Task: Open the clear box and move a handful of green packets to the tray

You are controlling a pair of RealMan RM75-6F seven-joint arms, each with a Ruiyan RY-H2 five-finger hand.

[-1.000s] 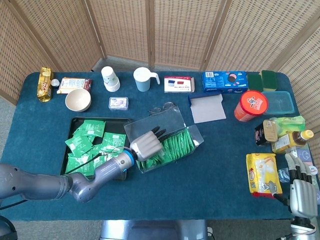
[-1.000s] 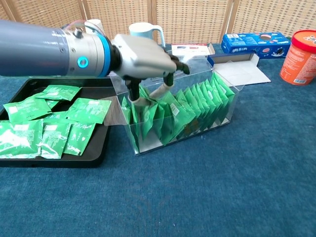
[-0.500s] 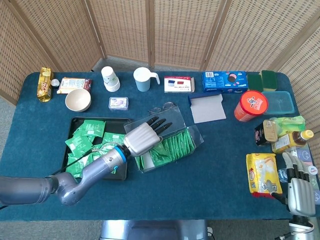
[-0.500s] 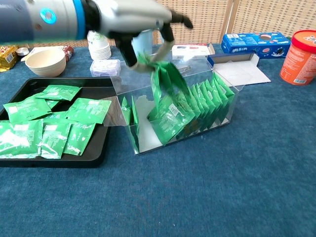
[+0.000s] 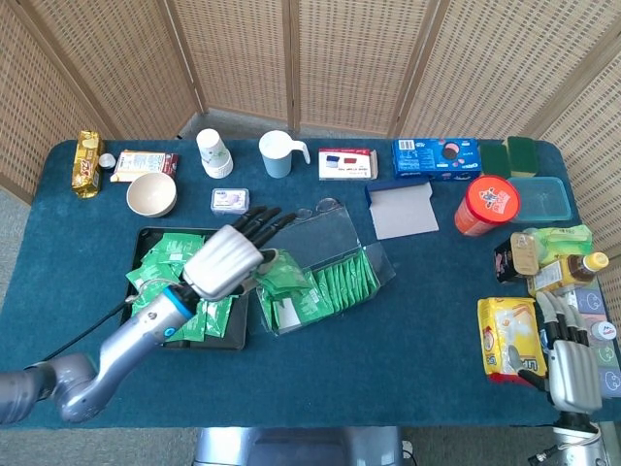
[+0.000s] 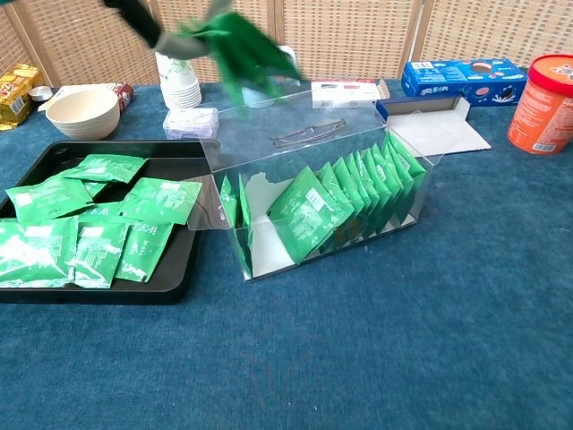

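1. Right hand (image 5: 571, 364), lower right of frame, held above tabletop (image 5: 408, 330) edge, fingers loose, holding nothing.
2. Left hand (image 5: 226, 260) raised, fingers grasping a bunch of green packets (image 6: 240, 49).
3. Clear box (image 6: 358, 202) open at center, packets inside.
4. Tray (image 5: 146, 238) left of it, holds loose packets.

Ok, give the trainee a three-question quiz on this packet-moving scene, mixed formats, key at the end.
1. True or false: the left hand holds green packets lifted above the clear box.
2. Where is the right hand? A) inside the box B) above the table's near right edge C) over the tray
3. Fill in: packets already lie in the black ____.

Key: 1 true; 2 B; 3 tray.
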